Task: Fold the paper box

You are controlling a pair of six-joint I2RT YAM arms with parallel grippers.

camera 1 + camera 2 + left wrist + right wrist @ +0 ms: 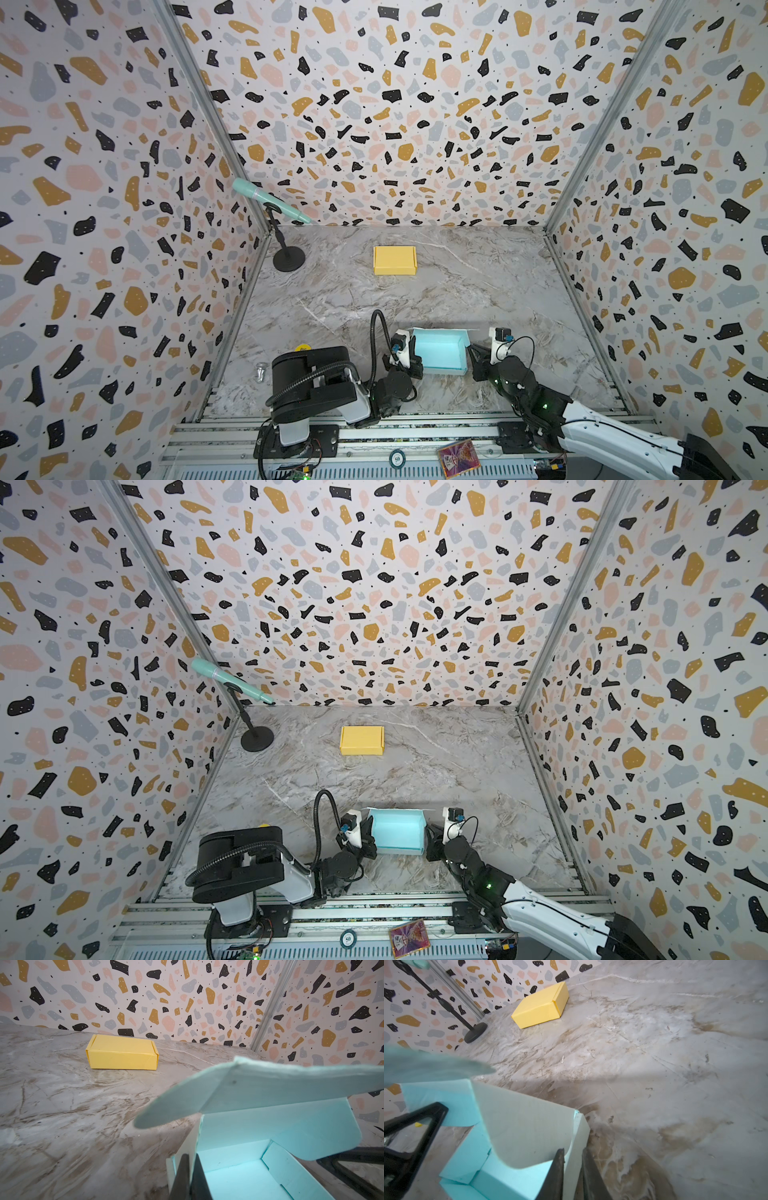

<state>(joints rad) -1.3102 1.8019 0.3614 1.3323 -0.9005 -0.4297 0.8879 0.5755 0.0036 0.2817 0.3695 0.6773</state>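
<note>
Lid [270,1084] of the teal box [440,353] stood open along its far edge, running left to right, at lower centre of both top views on the counter [415,299]. Left claw [417,354] clenched the left wall, right claw [473,355] the right wall, both equally near the lid.

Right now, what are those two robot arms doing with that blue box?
They are folding a teal paper box at the near edge of the marble table. The left gripper pinches one side wall, and the right gripper pinches the opposite wall. The walls are up, but the lid is raised and not yet tucked in. A closed yellow box sits farther back with no gripper near it, and a microphone stands in the far corner.
</note>
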